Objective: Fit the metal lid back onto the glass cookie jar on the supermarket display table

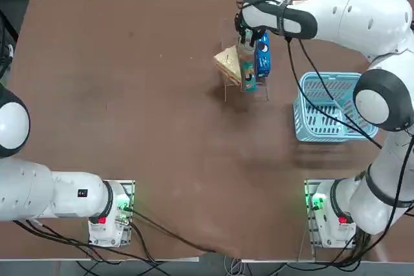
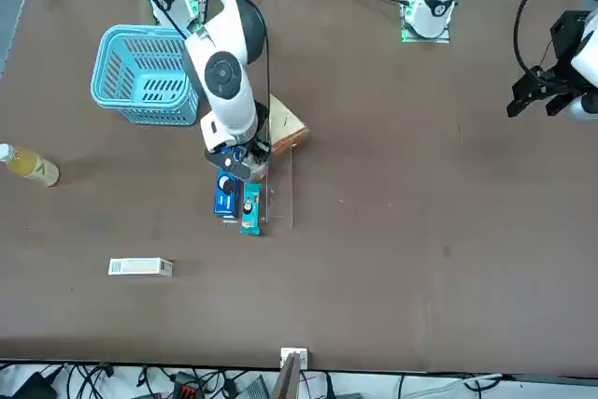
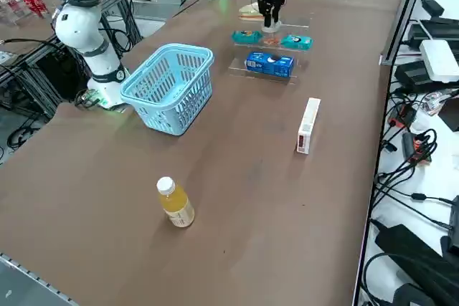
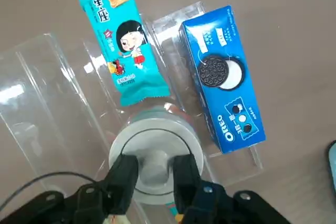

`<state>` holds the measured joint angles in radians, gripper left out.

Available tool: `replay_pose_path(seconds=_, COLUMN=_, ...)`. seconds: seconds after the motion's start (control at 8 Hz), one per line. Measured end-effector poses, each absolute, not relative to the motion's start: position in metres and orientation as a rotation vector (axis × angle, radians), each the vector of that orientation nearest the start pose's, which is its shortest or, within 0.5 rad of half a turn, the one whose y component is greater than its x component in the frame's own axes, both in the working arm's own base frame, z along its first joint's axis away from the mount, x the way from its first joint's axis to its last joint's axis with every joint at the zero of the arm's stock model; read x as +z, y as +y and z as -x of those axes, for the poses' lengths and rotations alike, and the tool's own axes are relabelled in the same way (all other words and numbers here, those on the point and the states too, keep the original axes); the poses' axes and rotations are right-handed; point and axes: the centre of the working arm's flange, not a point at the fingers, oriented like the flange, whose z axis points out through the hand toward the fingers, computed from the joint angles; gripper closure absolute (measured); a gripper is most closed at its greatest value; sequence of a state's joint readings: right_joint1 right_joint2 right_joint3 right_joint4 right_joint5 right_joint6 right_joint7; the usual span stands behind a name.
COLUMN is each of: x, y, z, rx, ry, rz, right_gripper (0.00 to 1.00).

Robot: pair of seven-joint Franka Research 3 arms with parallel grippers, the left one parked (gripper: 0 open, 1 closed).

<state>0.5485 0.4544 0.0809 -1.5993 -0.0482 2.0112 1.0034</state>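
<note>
The metal lid (image 4: 152,142), a round silver-grey disc with a knob in its middle, sits flat on the glass cookie jar (image 4: 167,113). Only a thin band of clear glass shows around the lid. My right gripper (image 4: 155,174) hangs straight above it, its fingers (image 4: 125,174) standing narrowly open on either side of the knob. In the top view the gripper (image 1: 246,38) covers the jar at the far middle of the supermarket display table (image 1: 129,95). The front view has the gripper (image 2: 241,165) over the same spot.
The jar stands on a clear acrylic tray (image 4: 47,87) beside a teal snack packet (image 4: 123,38) and a blue cookie box (image 4: 223,77). A wrapped sandwich (image 1: 228,63) lies alongside. A blue basket (image 1: 326,105), a juice bottle (image 2: 28,165) and a white box (image 2: 140,267) stand further off.
</note>
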Motion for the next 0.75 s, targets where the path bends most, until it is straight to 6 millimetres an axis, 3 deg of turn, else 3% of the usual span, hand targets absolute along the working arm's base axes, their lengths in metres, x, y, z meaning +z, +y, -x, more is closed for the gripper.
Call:
replay_pose_path(seconds=0.38, x=0.377, y=0.389, z=-0.551, rx=0.01, ry=0.567, rz=3.114, right_gripper=0.54)
replay_pose_path(seconds=0.75, x=0.418, y=0.38, z=-0.552, rx=-0.061, ry=0.578, rz=3.075, right_gripper=0.51)
